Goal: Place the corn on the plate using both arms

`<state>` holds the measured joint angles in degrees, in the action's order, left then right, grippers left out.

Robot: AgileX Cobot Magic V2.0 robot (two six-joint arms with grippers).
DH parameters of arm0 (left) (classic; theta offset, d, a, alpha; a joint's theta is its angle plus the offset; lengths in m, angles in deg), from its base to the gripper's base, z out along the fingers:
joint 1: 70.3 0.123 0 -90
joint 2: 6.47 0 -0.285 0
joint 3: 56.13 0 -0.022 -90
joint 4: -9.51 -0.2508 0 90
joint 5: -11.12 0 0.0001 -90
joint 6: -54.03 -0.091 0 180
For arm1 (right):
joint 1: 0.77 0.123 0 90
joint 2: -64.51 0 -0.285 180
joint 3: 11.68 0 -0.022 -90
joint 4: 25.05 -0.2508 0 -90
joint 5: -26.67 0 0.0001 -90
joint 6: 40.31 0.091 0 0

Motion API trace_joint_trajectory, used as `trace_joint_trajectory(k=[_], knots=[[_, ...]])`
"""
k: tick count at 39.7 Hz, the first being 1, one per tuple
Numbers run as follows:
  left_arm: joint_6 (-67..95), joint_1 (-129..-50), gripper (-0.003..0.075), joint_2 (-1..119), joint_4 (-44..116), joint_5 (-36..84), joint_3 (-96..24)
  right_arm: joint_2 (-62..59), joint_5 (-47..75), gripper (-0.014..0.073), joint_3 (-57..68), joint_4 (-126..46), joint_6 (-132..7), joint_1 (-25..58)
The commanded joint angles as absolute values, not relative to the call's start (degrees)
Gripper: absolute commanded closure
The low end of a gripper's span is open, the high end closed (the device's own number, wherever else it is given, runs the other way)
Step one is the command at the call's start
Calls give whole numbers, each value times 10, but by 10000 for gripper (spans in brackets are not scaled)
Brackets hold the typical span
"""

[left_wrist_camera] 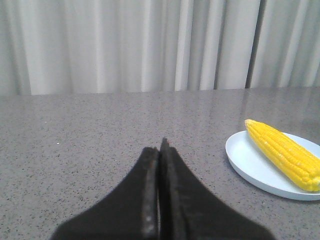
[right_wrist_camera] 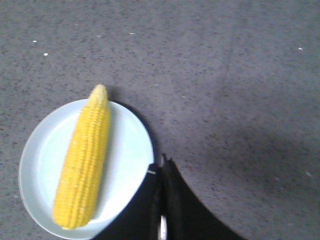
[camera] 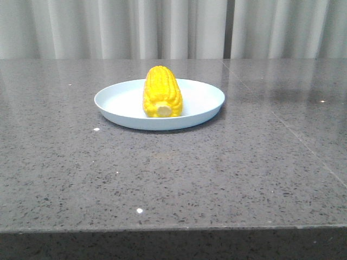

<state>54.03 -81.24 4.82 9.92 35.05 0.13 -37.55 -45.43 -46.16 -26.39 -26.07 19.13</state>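
The left gripper (left_wrist_camera: 160,150) has its black fingers pressed together, holding nothing, high over the speckled grey table (camera: 173,179) with the plate off to one side. The corn (camera: 161,91) lies lengthwise on the pale blue plate (camera: 122,103), stub end toward the front camera. The right gripper (right_wrist_camera: 162,167) is likewise closed and empty, above the plate's edge.
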Motion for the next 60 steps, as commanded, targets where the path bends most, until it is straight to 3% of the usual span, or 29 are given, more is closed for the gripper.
trace_joint_trajectory(k=[1, 12, 28, 38, 49, 60], knots=[[540, -816, 741, 54, 101, 303, -14, -310, -499, 657, -425, -264, -281, 151], [540, -816, 741, 54, 101, 303, -14, -178, -422, 657, -222, -264, -298, 55], [540, -816, 741, 54, 101, 303, -14, 60, -141, 662, 140, -246, -332, 58], [540, -816, 741, 54, 101, 303, -14, 243, -47, 662, 329, -228, -336, 58], [540, -816, 741, 54, 101, 303, -14, 449, 18, 662, 436, -228, -336, 58], [540, -816, 741, 54, 101, 303, -14, 489, 46, 662, 445, -228, -336, 58]])
